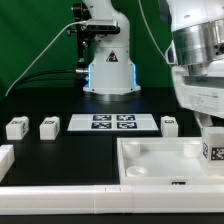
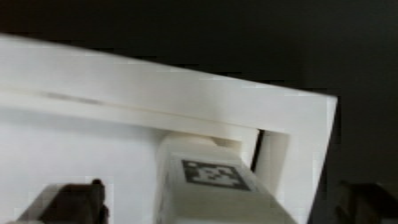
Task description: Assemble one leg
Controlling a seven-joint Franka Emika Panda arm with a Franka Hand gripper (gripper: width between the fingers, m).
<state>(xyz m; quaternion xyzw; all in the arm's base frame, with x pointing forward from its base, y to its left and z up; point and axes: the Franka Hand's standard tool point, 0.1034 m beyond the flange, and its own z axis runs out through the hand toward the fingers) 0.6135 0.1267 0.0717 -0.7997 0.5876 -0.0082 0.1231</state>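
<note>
Leg [image 2: 210, 180] sits directly beneath the gripper [image 2: 205, 205], long axis running up toward the wrist, tagged face turned to the wrist camera. In the exterior view the leg [image 1: 212, 148] is below the arm at that view's right, its lower end at or just inside the near corner of the white tray-like top [image 1: 160, 160]. Whether it has seated in a corner socket cannot be told.

Gripper: dark fingertips [image 2: 75, 205] show at either side of the leg, well clear of it. Looks wide open, with no grasp on the leg.

Judgement: the move turns on the leg staying upright over the corner socket, straight below the hand.

Further out: three loose legs on the black table [image 1: 60, 150], two [image 1: 16, 127] [image 1: 48, 126] left of the marker board [image 1: 111, 123], one [image 1: 170, 124] right of it.
</note>
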